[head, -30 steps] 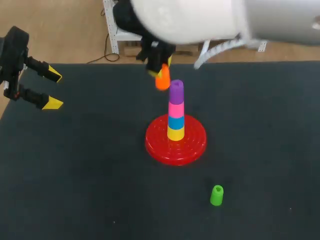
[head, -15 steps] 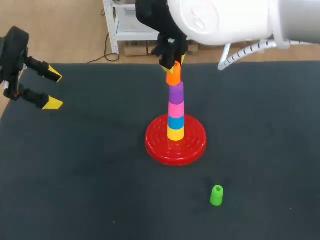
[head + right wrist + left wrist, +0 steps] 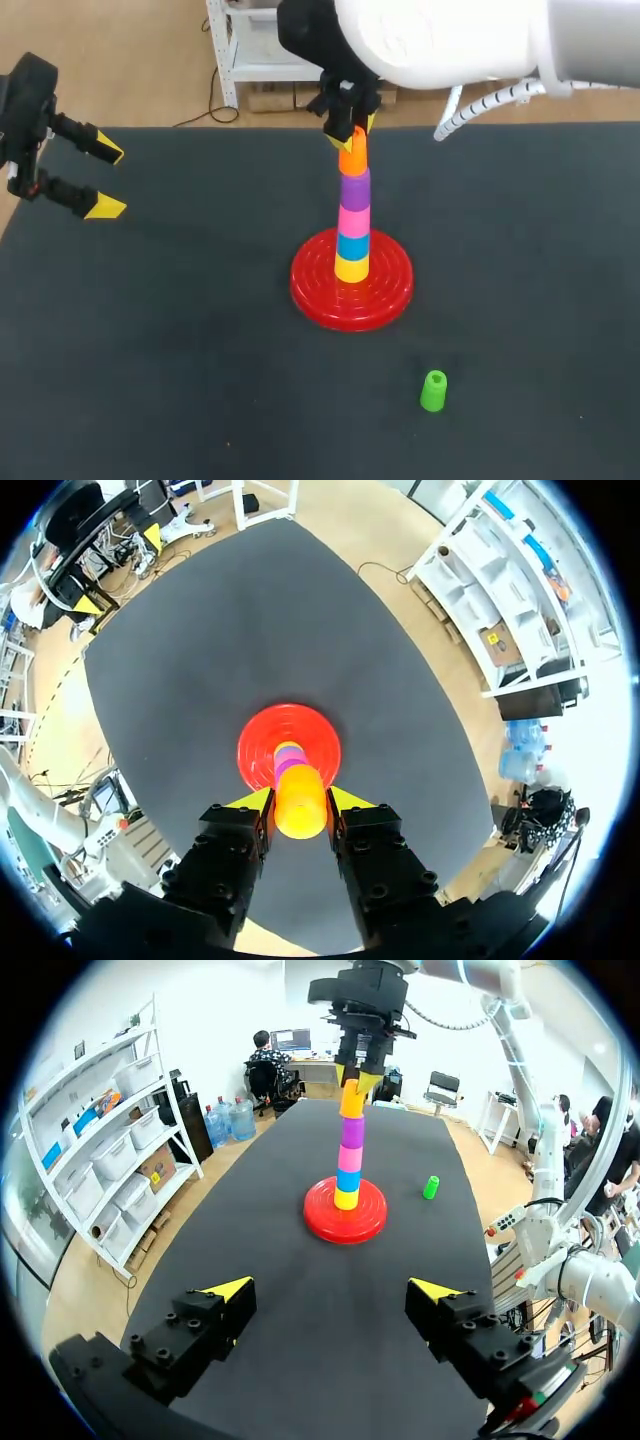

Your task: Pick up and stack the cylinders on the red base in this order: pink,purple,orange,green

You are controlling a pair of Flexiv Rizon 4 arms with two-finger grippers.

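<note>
In the head view, the red base [image 3: 310,285] sits near the middle of the table [image 3: 150,350], and a column rises from its centre: a yellow cylinder [image 3: 351,267] lowest, then a blue cylinder [image 3: 351,245], the pink cylinder [image 3: 352,220] and the purple cylinder [image 3: 354,189]. The right gripper [image 3: 351,135] hangs straight over this column, its two fingers clamped on the orange cylinder [image 3: 352,158], whose lower edge meets the top of the purple one; whether it is fully seated cannot be told. The green cylinder [image 3: 433,390] stands upright alone, well apart from the base, towards the table's near edge and right of the base. The left gripper [image 3: 106,178] hangs at the table's left edge near the far corner, its fingers spread wide with nothing between them. In the left wrist view, the left gripper [image 3: 332,1290] shows its yellow tips far apart over bare table, and ahead of it stand the red base [image 3: 318,1222] with its column, the orange cylinder [image 3: 352,1100] on top in the right gripper [image 3: 360,1078], and the green cylinder [image 3: 431,1187] beside the base. In the right wrist view, the right gripper [image 3: 300,800] presses the orange cylinder [image 3: 300,802] from both sides, directly above the red base [image 3: 258,750].
</note>
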